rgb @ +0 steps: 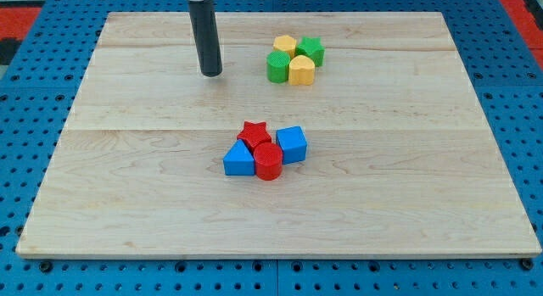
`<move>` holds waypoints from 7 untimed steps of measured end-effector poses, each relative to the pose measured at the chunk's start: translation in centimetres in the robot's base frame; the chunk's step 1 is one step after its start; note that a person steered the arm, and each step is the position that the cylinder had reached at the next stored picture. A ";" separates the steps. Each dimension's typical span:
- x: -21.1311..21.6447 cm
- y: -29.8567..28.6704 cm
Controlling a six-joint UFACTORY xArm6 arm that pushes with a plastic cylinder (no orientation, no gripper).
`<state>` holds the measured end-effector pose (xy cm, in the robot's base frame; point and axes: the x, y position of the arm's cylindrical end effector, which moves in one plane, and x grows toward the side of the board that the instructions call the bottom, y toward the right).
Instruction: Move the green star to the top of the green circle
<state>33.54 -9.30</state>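
While tip (211, 74) sits left of the cluster, approach step: green star (311, 50) is right of green circle (277, 67); needs push up-left. No fingers; nothing held.

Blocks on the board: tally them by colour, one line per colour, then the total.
Green: 2, the green star and the green circle
Yellow: 2, a yellow hexagon-like block and a yellow heart
Red: 2, a red star and a red cylinder
Blue: 2, a blue cube and a blue triangle
Total: 8
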 end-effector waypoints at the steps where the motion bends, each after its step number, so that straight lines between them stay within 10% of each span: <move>1: 2.7 1.6; 4: 1.9 18.7; 5: -5.3 23.3; 7: -3.9 15.8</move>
<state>29.61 6.49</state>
